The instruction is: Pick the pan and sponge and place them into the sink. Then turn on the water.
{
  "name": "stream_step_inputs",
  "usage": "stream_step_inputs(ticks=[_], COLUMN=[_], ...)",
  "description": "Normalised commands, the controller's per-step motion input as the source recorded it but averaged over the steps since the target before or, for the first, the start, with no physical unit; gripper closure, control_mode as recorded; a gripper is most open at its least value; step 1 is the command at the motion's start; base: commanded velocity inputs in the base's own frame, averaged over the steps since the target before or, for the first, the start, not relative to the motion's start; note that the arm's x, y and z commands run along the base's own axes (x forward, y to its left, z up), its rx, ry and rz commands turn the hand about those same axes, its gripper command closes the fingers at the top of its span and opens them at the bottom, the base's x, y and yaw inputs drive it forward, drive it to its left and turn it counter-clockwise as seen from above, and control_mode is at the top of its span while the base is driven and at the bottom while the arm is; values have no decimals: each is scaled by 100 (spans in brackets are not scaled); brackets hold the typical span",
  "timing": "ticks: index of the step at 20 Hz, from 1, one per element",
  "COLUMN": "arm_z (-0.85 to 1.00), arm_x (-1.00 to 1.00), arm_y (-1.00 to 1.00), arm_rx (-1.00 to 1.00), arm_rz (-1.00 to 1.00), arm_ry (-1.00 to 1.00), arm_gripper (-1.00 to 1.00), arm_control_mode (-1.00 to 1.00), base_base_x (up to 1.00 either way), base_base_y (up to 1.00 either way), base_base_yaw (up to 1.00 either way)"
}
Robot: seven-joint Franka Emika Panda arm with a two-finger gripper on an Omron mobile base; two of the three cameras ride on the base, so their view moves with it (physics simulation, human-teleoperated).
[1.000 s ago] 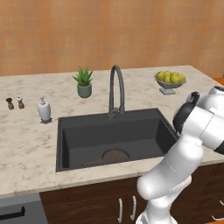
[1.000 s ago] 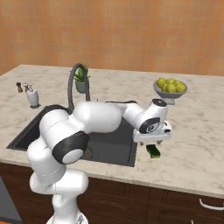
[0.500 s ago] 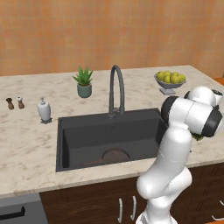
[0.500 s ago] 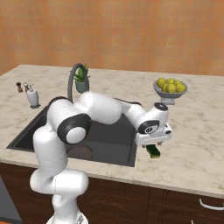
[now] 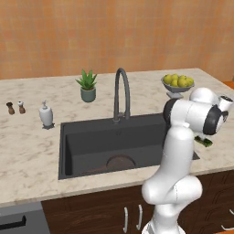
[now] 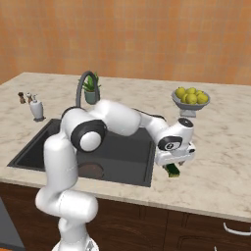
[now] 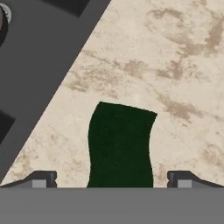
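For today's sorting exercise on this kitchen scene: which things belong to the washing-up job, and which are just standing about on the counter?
Part of the job:
sponge, on the counter between the open gripper fingers
sink
faucet, no water running
pan, already in the sink

Just standing about:
potted plant
fruit bowl
soap dispenser
two small shakers

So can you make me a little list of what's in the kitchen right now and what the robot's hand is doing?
hand: open, low over the sponge, one finger on each side of it
sponge: dark green, flat on the counter just right of the sink
sink: dark basin; pan lies inside near the front
faucet: tall and arched, no water running
counter: speckled stone
behind the sink: potted plant, bowl of lemons, soap bottle, two small shakers
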Motion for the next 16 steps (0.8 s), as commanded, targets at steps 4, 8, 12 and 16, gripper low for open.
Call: stream_step_inputs(ticks=[4, 8, 12, 16], arm_z=[-37, -30, -29, -51], arm_x=[0, 0, 11, 4], arm_y=[3, 0, 0, 3], arm_rx=[-1, 0, 0, 0], arm_rz=[0, 0, 0, 0], arm_ry=[0, 0, 0, 0], arm_gripper=[-100, -100, -100, -100], arm_control_mode=[-100, -100, -100, -100], base_base_x=[0, 0, 0, 0], base_base_y=[0, 0, 0, 0], base_base_yaw=[0, 0, 0, 0])
